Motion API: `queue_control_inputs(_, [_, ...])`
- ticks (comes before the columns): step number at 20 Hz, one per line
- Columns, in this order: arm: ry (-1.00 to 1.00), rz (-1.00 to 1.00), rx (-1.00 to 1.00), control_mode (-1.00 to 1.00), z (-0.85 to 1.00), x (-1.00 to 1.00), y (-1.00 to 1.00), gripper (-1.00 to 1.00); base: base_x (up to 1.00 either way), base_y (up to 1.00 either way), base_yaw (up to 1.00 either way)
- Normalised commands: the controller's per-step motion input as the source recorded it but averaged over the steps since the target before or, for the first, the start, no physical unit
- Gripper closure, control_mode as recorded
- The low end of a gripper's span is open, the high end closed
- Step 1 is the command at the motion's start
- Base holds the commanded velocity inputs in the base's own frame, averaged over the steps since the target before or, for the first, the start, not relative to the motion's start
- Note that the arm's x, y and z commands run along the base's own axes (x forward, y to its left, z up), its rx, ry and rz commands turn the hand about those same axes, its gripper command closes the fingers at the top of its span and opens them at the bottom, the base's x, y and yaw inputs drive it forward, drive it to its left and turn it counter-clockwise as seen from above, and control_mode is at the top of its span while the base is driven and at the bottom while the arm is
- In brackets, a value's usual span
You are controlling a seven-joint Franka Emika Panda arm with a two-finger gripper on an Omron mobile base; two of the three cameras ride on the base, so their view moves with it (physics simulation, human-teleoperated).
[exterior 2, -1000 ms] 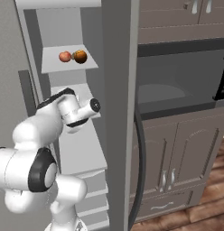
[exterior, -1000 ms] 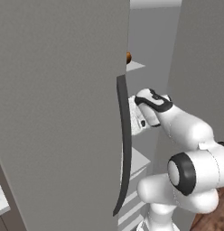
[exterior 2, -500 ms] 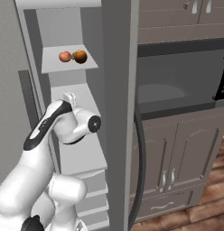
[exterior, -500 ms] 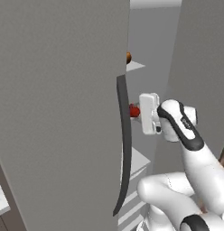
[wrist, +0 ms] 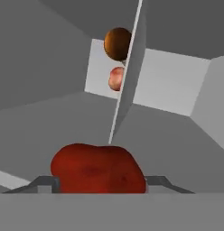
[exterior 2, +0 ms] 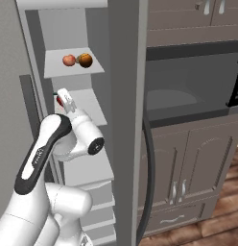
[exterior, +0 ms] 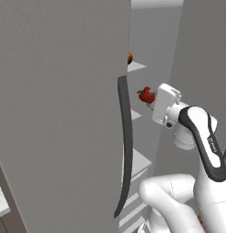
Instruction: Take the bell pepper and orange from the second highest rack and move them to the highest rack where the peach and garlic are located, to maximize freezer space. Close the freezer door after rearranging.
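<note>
Your gripper point(wrist: 101, 184) pinches 1 red pepper point(wrist: 99, 170). Beyond it on the top shelf point(exterior 2: 73, 69): 1 orange point(wrist: 117, 43), 1 peach point(wrist: 116, 78).

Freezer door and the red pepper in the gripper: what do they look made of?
The tall grey freezer door looks like matte painted metal or plastic: flat, with a faint grain and no reflections. Its long curved handle looks like black plastic. The red bell pepper has smooth, dull skin, held in the gripper.
</note>
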Motion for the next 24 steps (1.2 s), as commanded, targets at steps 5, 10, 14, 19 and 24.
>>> queue_control_inputs(5, [-0.22, 0.00, 0.00, -1.00, 0.98, 0.01, -0.17, 1.00, 0.00, 0.00, 0.00])
queue_control_inputs(10, [-0.02, 0.00, 0.00, -1.00, 0.74, 0.31, -0.01, 1.00, 0.00, 0.00, 0.00])
queue_control_inputs(14, [0.13, 0.02, 0.01, -1.00, 0.45, 0.43, 0.00, 1.00, 0.00, 0.00, 0.00])
queue_control_inputs(19, [0.42, 0.10, 0.01, -1.00, 0.17, 0.65, 0.04, 1.00, 0.00, 0.00, 0.00])
queue_control_inputs(24, [0.50, 0.10, 0.00, -1.00, 0.00, 0.64, 0.14, 1.00, 0.00, 0.00, 0.00])
